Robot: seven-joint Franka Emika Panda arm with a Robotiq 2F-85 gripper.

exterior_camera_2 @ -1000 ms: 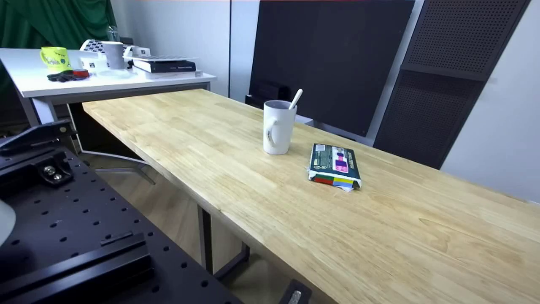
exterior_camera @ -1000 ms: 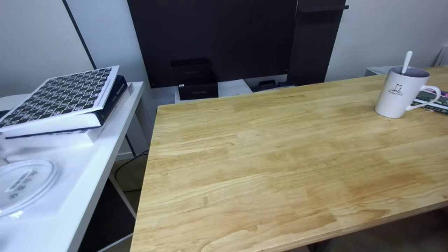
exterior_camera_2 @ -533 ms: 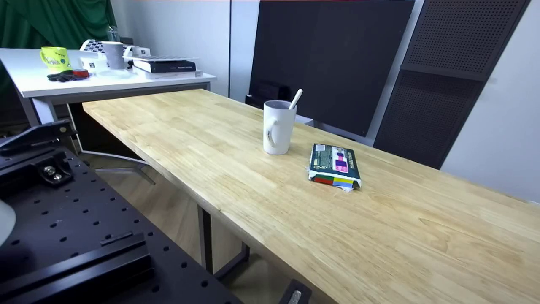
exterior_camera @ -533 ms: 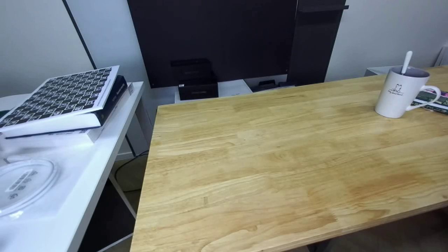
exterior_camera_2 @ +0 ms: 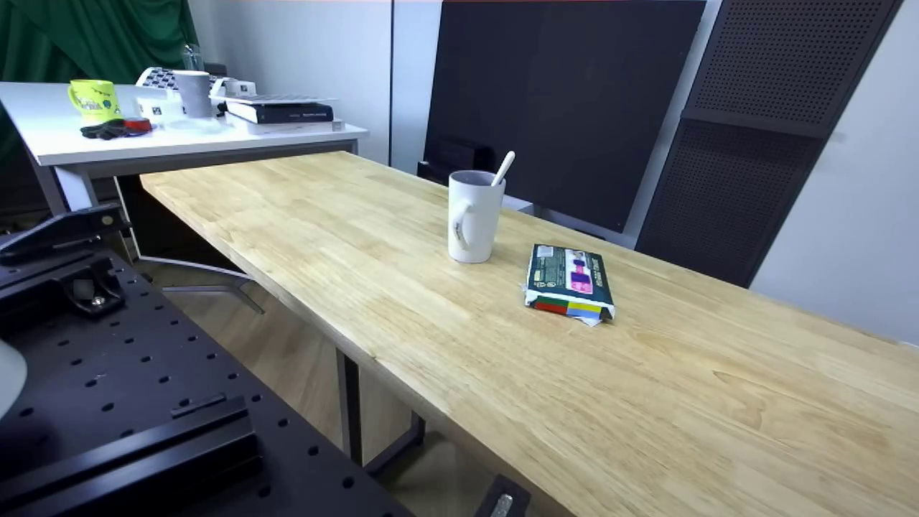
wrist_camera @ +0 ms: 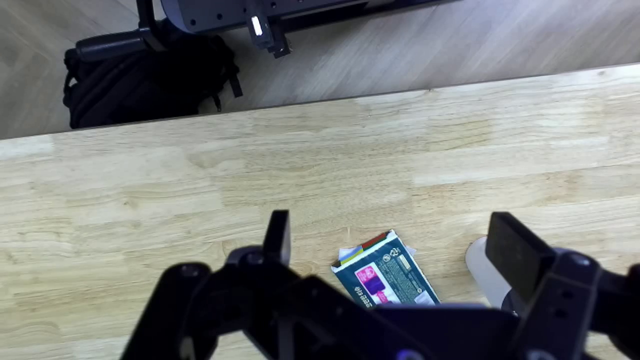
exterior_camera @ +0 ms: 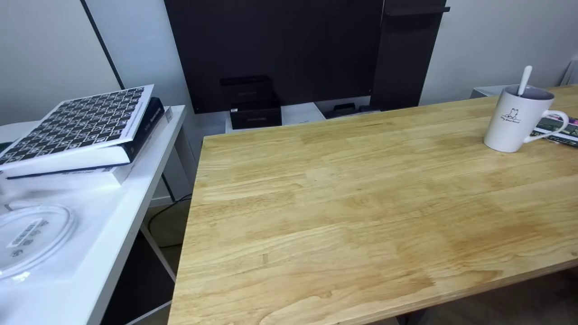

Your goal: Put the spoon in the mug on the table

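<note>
The white mug with a side handle and a small dark drawing stands upright on the wooden table (exterior_camera: 338,203) in both exterior views (exterior_camera: 515,119) (exterior_camera_2: 474,222). The spoon shows as a slender pale handle leaning out of the mug's rim in both exterior views (exterior_camera: 524,80) (exterior_camera_2: 504,166); its lower end is hidden inside the mug. My gripper (wrist_camera: 390,220) shows only in the wrist view, above the table, with its fingers wide apart and nothing between them. The mug (wrist_camera: 485,270) is partly hidden behind the right-hand finger there; the spoon is hidden in that view.
A dark green packet (exterior_camera_2: 571,280) lies beside the mug; it also shows below my gripper in the wrist view (wrist_camera: 385,275). A white table with books (exterior_camera: 86,126) stands beside the wooden table. A black perforated base (exterior_camera_2: 165,416) runs along the near side.
</note>
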